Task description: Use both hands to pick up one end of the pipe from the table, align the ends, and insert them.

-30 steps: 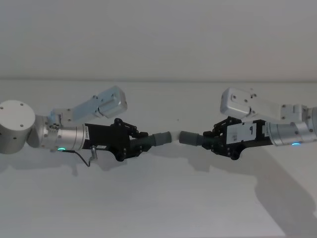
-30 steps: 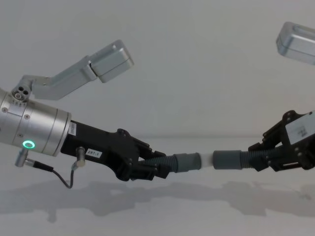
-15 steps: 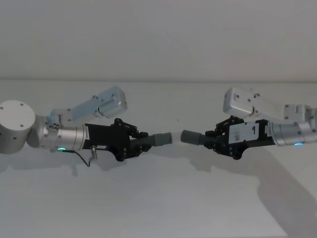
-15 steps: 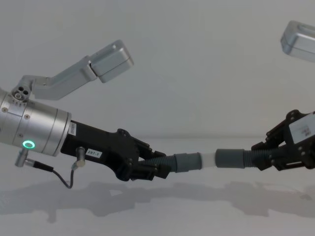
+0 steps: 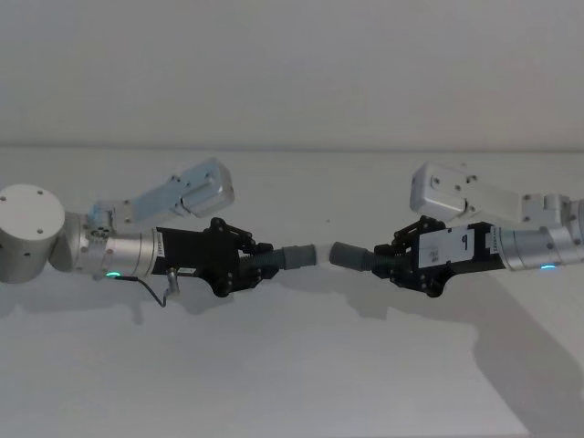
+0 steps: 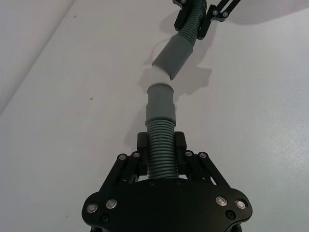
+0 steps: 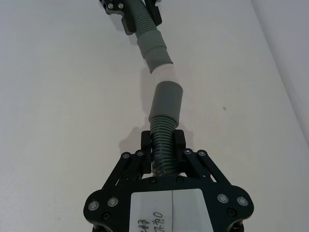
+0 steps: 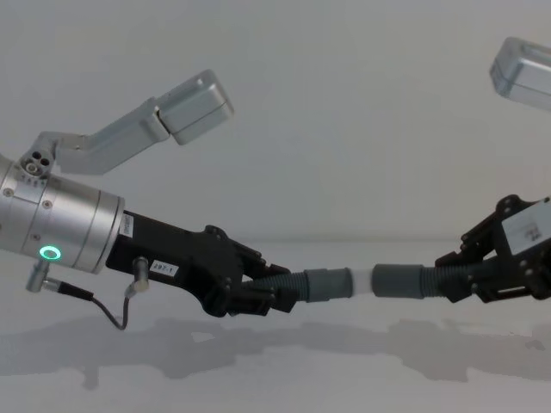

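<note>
Both pieces of the pipe hang above the white table (image 5: pixel 292 365), end to end. My left gripper (image 5: pixel 254 263) is shut on the corrugated part of one piece (image 6: pixel 161 159). That piece's grey cuff (image 8: pixel 329 284) carries a white tip (image 8: pixel 362 280) pointing right. My right gripper (image 5: pixel 388 260) is shut on the other corrugated piece (image 7: pixel 161 140), whose plain hollow cuff (image 8: pixel 398 281) faces left. The white tip (image 6: pixel 157 77) sits right at the mouth of the hollow cuff (image 6: pixel 176 53), at a slight angle to it. Whether it has entered I cannot tell.
A silver camera housing (image 5: pixel 205 187) stands up behind the left wrist, and another (image 5: pixel 443 190) behind the right wrist. A thin cable (image 8: pixel 103 311) loops under the left wrist. Shadows of both arms fall on the table below.
The right gripper drew its cuff slightly away to the right, then brought it back left, closing the gap to the white tip. The left gripper has stayed still.
</note>
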